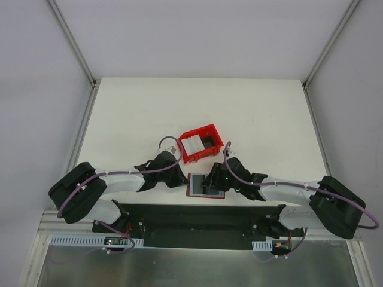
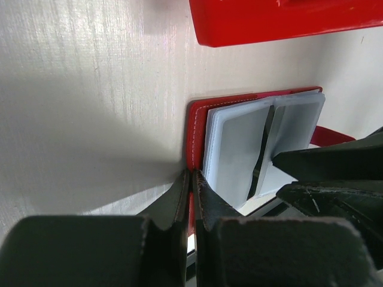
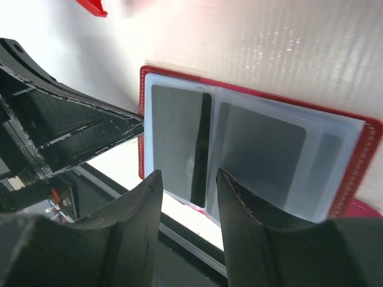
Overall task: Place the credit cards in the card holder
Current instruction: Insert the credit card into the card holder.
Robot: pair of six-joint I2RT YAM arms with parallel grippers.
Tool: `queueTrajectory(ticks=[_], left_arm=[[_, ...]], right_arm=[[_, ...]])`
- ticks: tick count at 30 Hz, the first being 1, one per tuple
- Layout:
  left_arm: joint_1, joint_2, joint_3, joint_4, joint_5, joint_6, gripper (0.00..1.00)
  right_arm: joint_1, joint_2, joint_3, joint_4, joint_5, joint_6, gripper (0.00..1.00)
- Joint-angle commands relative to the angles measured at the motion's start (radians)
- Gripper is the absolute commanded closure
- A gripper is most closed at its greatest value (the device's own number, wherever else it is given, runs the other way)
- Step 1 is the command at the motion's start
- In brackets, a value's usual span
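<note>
The card holder [image 1: 205,186] lies open near the table's front edge, a red wallet with pale blue-grey pockets [image 2: 239,143] [image 3: 257,149]. My left gripper [image 1: 184,180] [image 2: 191,174] is shut on the left edge of its red cover. My right gripper [image 1: 212,179] [image 3: 188,174] stands open just above the wallet's middle, with nothing between its fingers. A narrow dark strip [image 3: 200,149] shows between the two pocket leaves; I cannot tell whether it is a card. Whitish credit cards [image 1: 191,145] and a dark one [image 1: 208,142] lie in the red bin.
The red plastic bin [image 1: 210,130] [image 2: 287,24] stands just behind the wallet, between the two arms. The right gripper's fingers [image 2: 335,161] reach into the left wrist view; the left gripper's fingers [image 3: 78,134] show in the right wrist view. A black base rail [image 1: 197,218] runs along the near edge.
</note>
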Motion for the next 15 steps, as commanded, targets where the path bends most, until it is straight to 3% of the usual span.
queueTrajectory(ticks=[1, 15], left_arm=[[0.006, 0.018, -0.041, -0.132, -0.043, 0.017, 1.0], [0.006, 0.021, -0.039, -0.131, -0.039, 0.016, 1.0]], right_arm=[[0.003, -0.052, 0.036, -0.13, 0.069, -0.056, 0.56], [0.022, 0.135, 0.136, -0.029, -0.095, -0.082, 0.63]])
